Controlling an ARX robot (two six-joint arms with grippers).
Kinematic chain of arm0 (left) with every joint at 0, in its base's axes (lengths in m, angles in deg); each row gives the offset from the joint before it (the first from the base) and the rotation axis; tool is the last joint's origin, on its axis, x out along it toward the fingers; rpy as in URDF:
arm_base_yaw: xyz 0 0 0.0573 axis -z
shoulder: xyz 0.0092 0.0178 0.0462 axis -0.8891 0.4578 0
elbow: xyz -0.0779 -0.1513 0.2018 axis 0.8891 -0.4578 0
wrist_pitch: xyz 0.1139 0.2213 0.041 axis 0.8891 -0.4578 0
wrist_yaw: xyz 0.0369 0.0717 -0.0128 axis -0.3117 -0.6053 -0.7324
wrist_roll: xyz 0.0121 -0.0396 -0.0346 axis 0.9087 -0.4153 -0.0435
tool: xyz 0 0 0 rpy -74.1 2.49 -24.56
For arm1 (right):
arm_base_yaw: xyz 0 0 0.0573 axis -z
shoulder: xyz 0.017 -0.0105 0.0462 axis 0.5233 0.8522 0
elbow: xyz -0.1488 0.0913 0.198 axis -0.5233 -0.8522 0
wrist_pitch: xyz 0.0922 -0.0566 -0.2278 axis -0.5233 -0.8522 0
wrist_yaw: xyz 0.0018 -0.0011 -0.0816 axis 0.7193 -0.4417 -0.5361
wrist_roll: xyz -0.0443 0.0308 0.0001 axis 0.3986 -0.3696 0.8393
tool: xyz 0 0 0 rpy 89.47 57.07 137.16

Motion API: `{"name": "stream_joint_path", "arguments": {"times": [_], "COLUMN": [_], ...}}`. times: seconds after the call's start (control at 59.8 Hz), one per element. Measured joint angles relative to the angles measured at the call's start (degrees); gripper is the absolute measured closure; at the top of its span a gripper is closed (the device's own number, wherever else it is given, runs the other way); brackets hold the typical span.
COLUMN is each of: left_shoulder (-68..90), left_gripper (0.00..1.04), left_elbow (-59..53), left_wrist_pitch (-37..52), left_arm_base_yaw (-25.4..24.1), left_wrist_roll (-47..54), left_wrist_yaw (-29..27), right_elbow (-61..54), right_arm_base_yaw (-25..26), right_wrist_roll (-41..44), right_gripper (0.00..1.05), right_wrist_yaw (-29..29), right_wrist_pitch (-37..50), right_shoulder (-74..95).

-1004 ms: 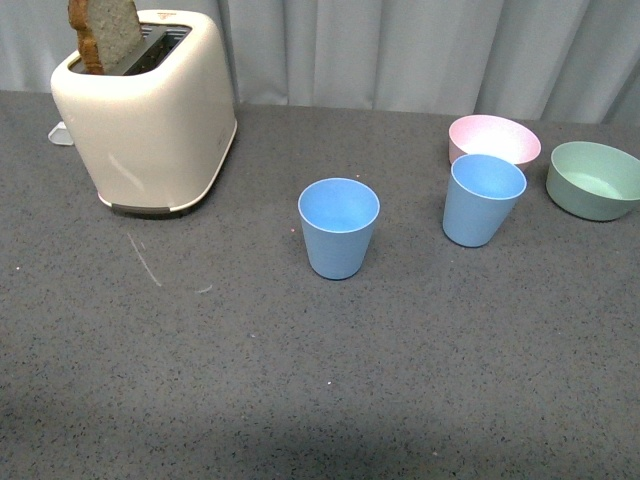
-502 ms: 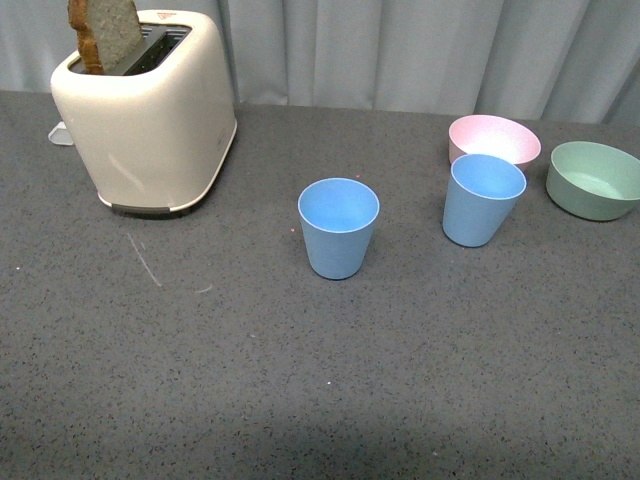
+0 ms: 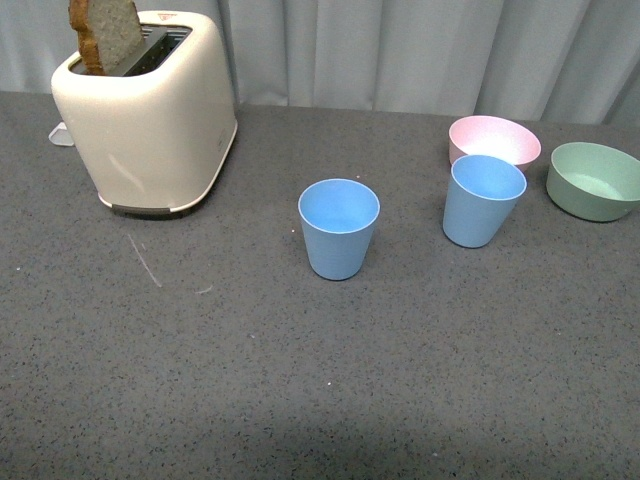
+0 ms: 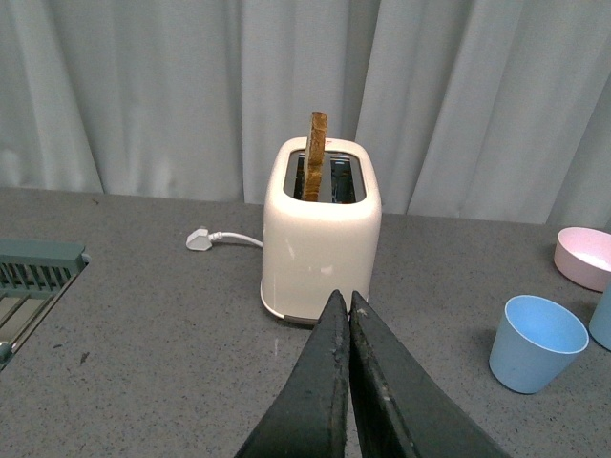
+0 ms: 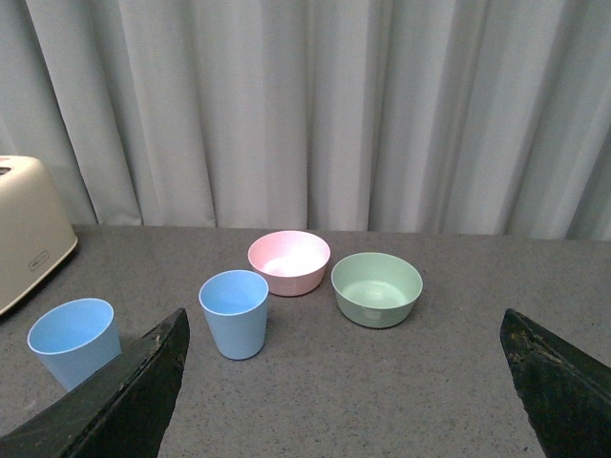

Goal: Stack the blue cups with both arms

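Observation:
Two light blue cups stand upright and empty on the grey table. One blue cup (image 3: 339,228) is mid-table, the other blue cup (image 3: 483,199) stands to its right, just in front of the pink bowl. Neither arm shows in the front view. In the left wrist view my left gripper (image 4: 343,298) is shut with nothing held, its tips pointing at the toaster, the mid-table cup (image 4: 537,343) off to one side. In the right wrist view my right gripper (image 5: 344,320) is open wide, well back from the right-hand cup (image 5: 234,313) and the other cup (image 5: 74,342).
A cream toaster (image 3: 147,107) with a bread slice (image 3: 103,33) stands at the back left, its plug (image 4: 199,239) lying beside it. A pink bowl (image 3: 494,141) and a pale green bowl (image 3: 594,179) sit at the back right. A grey rack (image 4: 29,277) lies at the table's left.

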Motion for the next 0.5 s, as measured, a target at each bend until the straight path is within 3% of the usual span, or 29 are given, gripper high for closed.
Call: {"name": "stream_joint_path", "arguments": {"times": [0.1, 0.184, 0.418, 0.502], "left_shoulder": [-1.6, -8.3, -10.9, -10.9], "left_gripper": [1.01, 1.01, 1.01, 0.87], "left_elbow": [0.0, 0.0, 0.0, 0.0], "left_wrist_pitch": [-1.6, -10.3, -11.3, -11.3], "left_arm_base_yaw": [0.0, 0.0, 0.0, 0.0], "left_wrist_roll": [0.0, 0.0, 0.0, 0.0], "left_wrist_yaw": [0.0, 0.0, 0.0, 0.0], "right_elbow": [0.0, 0.0, 0.0, 0.0], "right_arm_base_yaw": [0.0, 0.0, 0.0, 0.0], "right_wrist_roll": [0.0, 0.0, 0.0, 0.0], "right_gripper": [0.1, 0.1, 0.1, 0.1], "right_wrist_yaw": [0.0, 0.0, 0.0, 0.0], "right_wrist_pitch": [0.0, 0.0, 0.0, 0.0], "right_shoulder": [0.0, 0.0, 0.0, 0.0]}}
